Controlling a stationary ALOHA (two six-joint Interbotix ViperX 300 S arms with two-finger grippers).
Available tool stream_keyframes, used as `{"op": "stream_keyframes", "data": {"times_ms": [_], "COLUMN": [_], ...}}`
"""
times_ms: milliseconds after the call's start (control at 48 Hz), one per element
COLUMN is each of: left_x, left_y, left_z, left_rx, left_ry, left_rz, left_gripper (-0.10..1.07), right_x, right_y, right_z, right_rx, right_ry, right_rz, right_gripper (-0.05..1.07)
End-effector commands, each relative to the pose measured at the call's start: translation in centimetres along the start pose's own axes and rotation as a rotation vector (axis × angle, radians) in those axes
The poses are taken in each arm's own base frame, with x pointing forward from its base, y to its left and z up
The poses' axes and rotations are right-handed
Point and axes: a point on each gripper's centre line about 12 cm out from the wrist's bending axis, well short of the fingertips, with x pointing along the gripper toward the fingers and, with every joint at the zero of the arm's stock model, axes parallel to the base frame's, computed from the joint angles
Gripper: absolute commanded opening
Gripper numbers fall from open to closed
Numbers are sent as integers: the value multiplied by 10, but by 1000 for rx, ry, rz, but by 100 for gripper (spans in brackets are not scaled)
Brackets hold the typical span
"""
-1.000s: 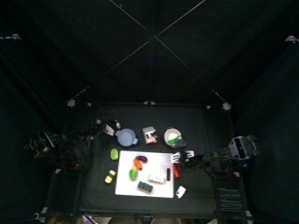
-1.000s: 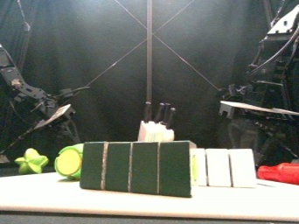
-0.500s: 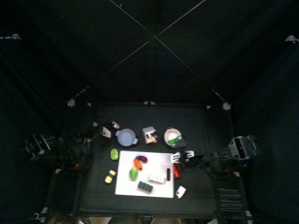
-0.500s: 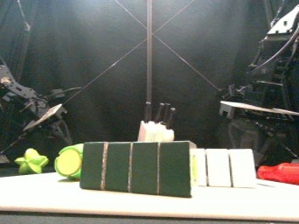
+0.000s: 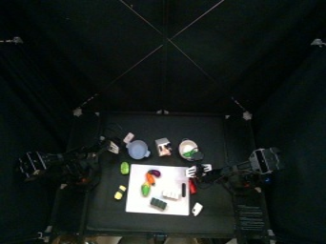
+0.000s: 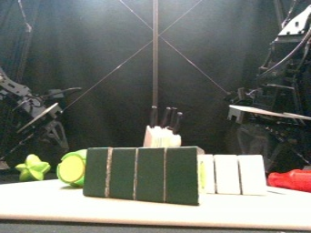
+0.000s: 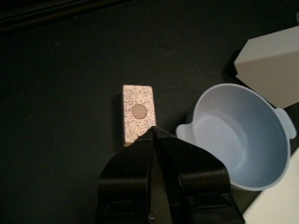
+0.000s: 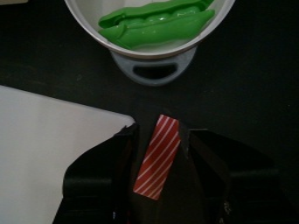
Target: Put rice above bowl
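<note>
1. The rice [image 7: 139,112], a small speckled slab, lies flat on the table [image 7: 59,79] just left of the blue bowl [image 7: 239,140] and near its far-left rim. It is close to the bowl but does not touch it.
2. That spot probably counts as "above" the bowl when seen from overhead. The slab sits more to the bowl's far left than squarely on its far side, so I judge the placing roughly done rather than exact.
3. The left tool [image 7: 156,144] hangs over the table on the near side of the slab. Its jaws are shut, and as far as the dim wrist view shows, nothing is between them. This reads as a hand that has let go.
4. The right tool [image 8: 160,133] is open just above a red-and-white striped strip [image 8: 156,162] that lies on the table. It is just near of the white bowl [image 8: 149,63] with the green pod. It seems parked while the other arm works.
5. Compared with a second ago, the left arm [image 5: 45,164] has drawn back to the left, away from the table, and sits lower in the front view. The right arm [image 5: 254,164] has not moved, and the things on the table lie as they did.
</note>
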Motion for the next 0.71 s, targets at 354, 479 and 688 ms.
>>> {"op": "stream_keyframes", "data": {"times_ms": [354,479,688], "left_x": [-7,-8,-9], "left_y": [-9,-10,-12], "left_z": [20,19,18], "left_rx": [48,49,57], "left_ry": [-104,-104,-98], "left_rz": [-46,-50,-58], "left_gripper": [49,49,49], "right_x": [-9,-10,-11], "right_y": [8,8,10], "right_z": [7,7,7], "right_rx": [15,15,20], "right_ry": [-10,-10,-7], "right_rz": [38,39,45], "right_gripper": [78,78,78]}}
